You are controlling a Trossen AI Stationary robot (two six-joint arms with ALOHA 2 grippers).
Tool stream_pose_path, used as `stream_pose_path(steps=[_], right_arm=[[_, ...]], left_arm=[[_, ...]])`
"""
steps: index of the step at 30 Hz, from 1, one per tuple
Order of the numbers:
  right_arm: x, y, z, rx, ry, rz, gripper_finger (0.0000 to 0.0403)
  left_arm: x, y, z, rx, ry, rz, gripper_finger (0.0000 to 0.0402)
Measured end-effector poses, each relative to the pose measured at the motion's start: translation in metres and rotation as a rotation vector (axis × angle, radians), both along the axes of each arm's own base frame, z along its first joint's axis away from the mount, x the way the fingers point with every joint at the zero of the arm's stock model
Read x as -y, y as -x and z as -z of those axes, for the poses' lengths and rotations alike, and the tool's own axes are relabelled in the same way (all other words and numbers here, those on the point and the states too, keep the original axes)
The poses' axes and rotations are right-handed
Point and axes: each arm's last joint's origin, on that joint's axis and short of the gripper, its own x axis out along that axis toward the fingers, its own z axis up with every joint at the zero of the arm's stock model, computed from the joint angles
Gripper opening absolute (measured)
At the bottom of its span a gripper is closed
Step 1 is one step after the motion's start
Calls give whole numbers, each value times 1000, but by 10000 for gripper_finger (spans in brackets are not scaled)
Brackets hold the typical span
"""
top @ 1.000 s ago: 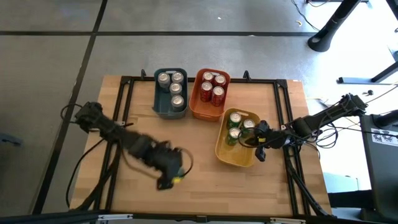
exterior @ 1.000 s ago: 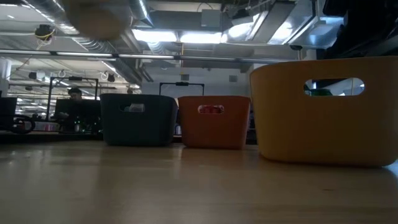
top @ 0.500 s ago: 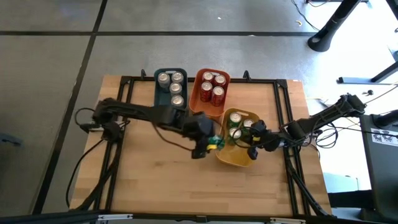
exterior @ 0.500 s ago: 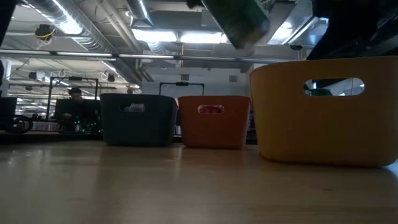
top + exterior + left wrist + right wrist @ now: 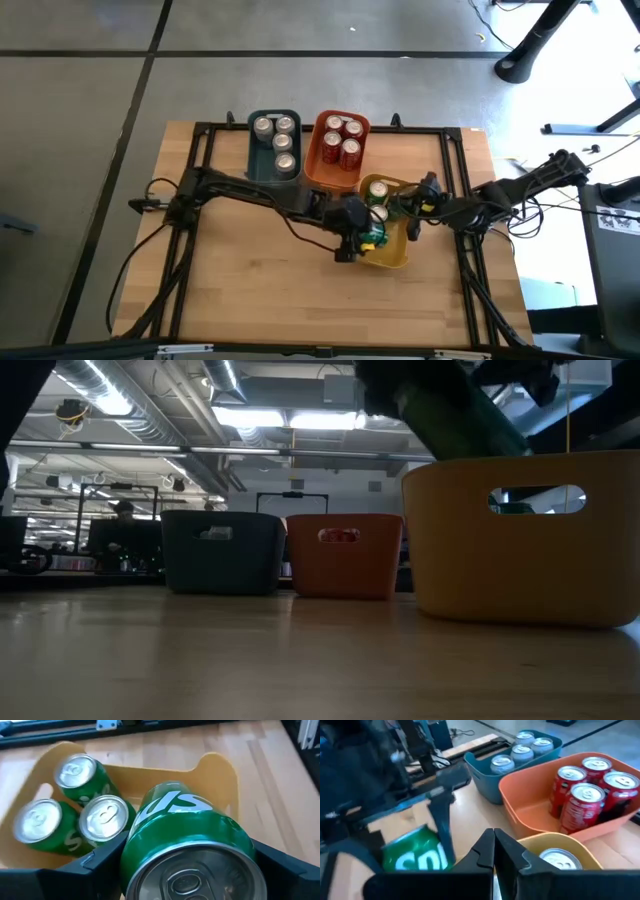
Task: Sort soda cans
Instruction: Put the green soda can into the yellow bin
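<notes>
A pale wooden table with a black frame laid on it stands on a grey floor. In the low view, a large hall with ceiling lights, pipes and desks is seen beyond the far edge, and a person is seated far off.

Toward the right edge of the table, a yellow bin is placed nearer the front than the other two. Above its near-left part, a green soda can is held in the left gripper, whose fingers are clamped on the can's sides; in the left wrist view the can is seen top-first over the bin's open mouth. Three more green cans are stood upright in the bin, grouped toward one end. The right gripper, with its fingers pressed together and nothing between them, is held over the far-right rim of the same bin.

Farther back, near the far edge, an orange bin is set just beside the yellow one, and four red cans are stood upright in it. To its left, a blue-grey bin is placed, with four silver cans upright inside.
</notes>
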Motion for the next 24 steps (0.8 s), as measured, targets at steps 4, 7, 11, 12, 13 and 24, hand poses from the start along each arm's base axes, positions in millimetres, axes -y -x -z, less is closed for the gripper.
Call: stream_pose_path(steps=[4, 7, 11, 12, 13, 24], right_arm=[[-1, -3, 7, -48, -3, 20, 5], [-3, -6, 14, -65, -14, 31, 5], [-4, -10, 21, -84, -22, 40, 5], [-5, -11, 22, -87, -21, 40, 5], [-5, -12, 22, -86, -21, 41, 5], [-8, -18, 29, -119, -7, 44, 5]], left_arm=[[-4, -10, 24, -54, -2, -11, 299], [-7, -16, 35, -62, 18, -18, 299], [-6, -21, 45, -66, 25, -23, 299], [-7, -22, 50, -81, 25, -33, 299], [-8, -23, 55, -96, 32, -46, 299], [-19, -25, 69, -145, 64, -118, 317]])
